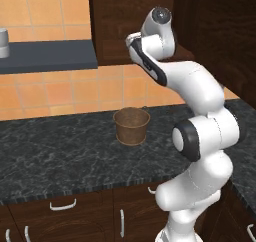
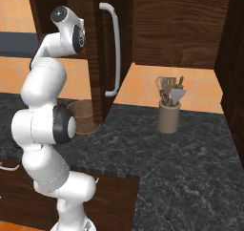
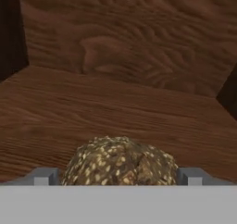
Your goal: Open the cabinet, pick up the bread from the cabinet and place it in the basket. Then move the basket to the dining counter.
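1. One seeded bread (image 3: pixel 119 160) lies on the wooden shelf inside the cabinet (image 3: pixel 139 47), between the gripper (image 3: pixel 118 177) fingers (image 3: pixel 44 177), which stand wide on either side of it, not closed on it.
2. One basket (image 1: pixel 131 125) stands upright on the black marbled counter (image 1: pixel 60 151), below the cabinet.
3. The right base view adds the open cabinet door's silver bar handle (image 2: pixel 114 48) and, right of it, one utensil crock (image 2: pixel 168 115).
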Controlling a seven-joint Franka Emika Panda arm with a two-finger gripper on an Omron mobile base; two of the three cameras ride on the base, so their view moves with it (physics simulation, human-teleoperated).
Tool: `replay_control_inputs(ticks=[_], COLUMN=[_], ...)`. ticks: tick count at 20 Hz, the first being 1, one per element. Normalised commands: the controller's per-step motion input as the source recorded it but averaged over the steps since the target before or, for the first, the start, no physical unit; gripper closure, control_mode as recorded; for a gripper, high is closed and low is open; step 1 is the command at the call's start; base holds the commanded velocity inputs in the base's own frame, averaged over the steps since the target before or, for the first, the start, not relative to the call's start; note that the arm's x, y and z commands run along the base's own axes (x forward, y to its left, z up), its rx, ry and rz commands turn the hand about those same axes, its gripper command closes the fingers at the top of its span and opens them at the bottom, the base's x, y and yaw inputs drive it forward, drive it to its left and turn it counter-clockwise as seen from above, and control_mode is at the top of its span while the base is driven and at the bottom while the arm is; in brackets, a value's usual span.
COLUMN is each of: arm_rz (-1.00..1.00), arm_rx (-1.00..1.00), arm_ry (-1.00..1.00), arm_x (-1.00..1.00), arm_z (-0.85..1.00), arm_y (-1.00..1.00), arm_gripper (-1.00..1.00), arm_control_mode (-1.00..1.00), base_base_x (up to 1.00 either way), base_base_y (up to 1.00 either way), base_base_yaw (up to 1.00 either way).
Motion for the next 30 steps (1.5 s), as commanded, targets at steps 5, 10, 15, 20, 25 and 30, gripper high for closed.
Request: replay_control_inputs(ticks=[5, 10, 15, 20, 25, 30], arm_rz=[0.00, 0.00, 0.00, -0.04, 0.00, 0.00], arm_rx=[0.00, 0.04, 0.06, 0.07, 0.05, 0.04], arm_ry=[-0.15, 0.01, 0.01, 0.02, 0.05, 0.07], arm_x=[-1.00, -1.00, -1.00, -1.00, -1.00, -0.96], arm_z=[0.23, 0.64, 0.27, -0.29, -0.46, -0.42], arm_y=[0.01, 0.00, 0.00, 0.10, 0.00, 0.00], arm_gripper=[1.00, 1.00, 1.00, 1.00, 1.00, 1.00], arm_control_mode=[-1.00, -1.00, -1.00, -1.00, -1.00, -1.00], base_base_x=[0.00, 0.00, 0.00, 0.00, 0.00, 0.00], base_base_y=[0.00, 0.00, 0.00, 0.00, 0.00, 0.00], base_base_yaw=[0.00, 0.00, 0.00, 0.00, 0.00, 0.00])
